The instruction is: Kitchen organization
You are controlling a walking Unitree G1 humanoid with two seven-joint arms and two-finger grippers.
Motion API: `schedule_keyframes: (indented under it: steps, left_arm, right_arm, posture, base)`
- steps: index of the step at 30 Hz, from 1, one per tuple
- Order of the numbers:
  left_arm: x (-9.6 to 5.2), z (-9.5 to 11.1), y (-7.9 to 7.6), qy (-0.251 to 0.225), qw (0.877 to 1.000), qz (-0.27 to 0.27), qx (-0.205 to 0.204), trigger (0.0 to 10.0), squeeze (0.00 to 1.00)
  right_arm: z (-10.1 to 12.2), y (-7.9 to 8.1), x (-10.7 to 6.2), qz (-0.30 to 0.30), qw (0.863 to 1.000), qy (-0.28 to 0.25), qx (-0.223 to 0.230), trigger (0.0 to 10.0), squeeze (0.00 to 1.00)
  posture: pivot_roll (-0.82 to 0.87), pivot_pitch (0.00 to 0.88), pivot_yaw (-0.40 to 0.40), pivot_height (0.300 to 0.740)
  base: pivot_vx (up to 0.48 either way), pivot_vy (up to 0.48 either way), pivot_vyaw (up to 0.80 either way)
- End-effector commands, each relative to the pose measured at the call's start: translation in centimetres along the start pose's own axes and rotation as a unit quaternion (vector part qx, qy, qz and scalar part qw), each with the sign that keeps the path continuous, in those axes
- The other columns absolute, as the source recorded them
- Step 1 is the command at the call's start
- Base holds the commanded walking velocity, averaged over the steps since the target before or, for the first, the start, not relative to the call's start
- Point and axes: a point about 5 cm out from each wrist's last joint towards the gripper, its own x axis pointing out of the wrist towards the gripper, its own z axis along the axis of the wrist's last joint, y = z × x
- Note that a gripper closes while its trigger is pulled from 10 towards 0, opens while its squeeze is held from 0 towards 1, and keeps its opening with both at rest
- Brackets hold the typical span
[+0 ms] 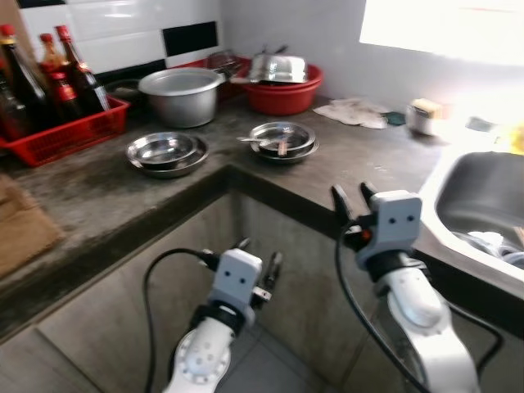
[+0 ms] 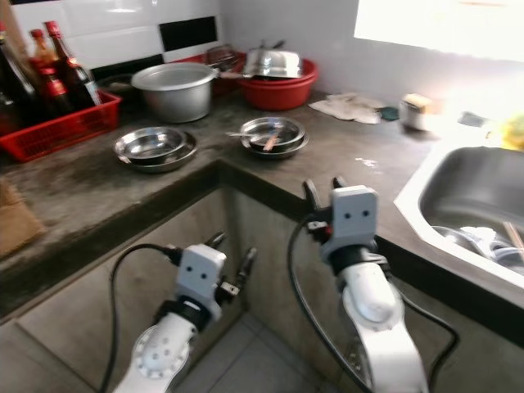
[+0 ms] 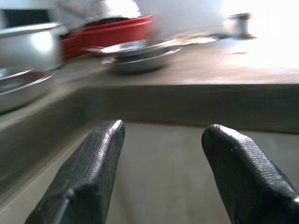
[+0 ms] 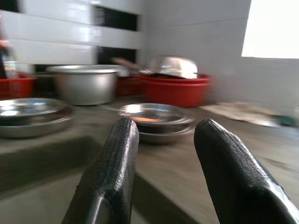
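Our left gripper (image 1: 256,260) hangs lowest, in front of the dark counter (image 1: 123,196) edge, fingers spread and empty. Our right gripper (image 1: 352,199) sits higher, well above the counter's edge, jaws parted on nothing. Ahead on the counter rest two stacks of steel plates (image 1: 282,140) (image 1: 166,153). Behind them stand a silver pot (image 1: 182,94), a red basin (image 1: 283,92) and a red crate of bottles (image 1: 57,115). To the right lies the sink (image 1: 483,192).

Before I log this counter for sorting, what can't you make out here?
- Sink contents: cut off by the eye views' right edge.
- Bottles in the red basket: labels blurred.
- Red basin: an upturned steel bowl hides what's underneath.
- Small container: washed out by window glare.
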Motion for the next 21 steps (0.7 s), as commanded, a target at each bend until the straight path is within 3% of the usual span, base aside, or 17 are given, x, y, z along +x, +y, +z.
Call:
schedule_keyframes:
  steps: [1, 17, 21]
  left_arm:
    - [-0.20, -0.23, 0.48, 0.007, 1.000, 0.008, 0.005, 10.0, 0.00]
    - [-0.11, -0.20, 0.41, 0.006, 1.000, 0.007, 0.005, 10.0, 0.00]
    - [-0.10, -0.21, 0.35, 0.005, 1.000, 0.006, 0.004, 10.0, 0.00]
  right_arm:
    - [0.61, 0.64, 0.23, 0.018, 1.000, -0.016, 0.009, 10.0, 0.00]
    - [1.38, 0.36, 0.83, 0.028, 0.999, -0.037, 0.019, 10.0, 0.00]
    - [0.99, 0.19, 1.10, 0.024, 0.999, -0.023, 0.017, 10.0, 0.00]
  posture:
    - [0.18, 0.000, -0.028, 0.740]
    - [0.18, 0.000, -0.028, 0.740]
    - [0.18, 0.000, -0.029, 0.740]
  base:
    - [0.311, 0.000, 0.80]
    - [0.309, 0.000, 0.80]
    - [0.307, 0.000, 0.00]
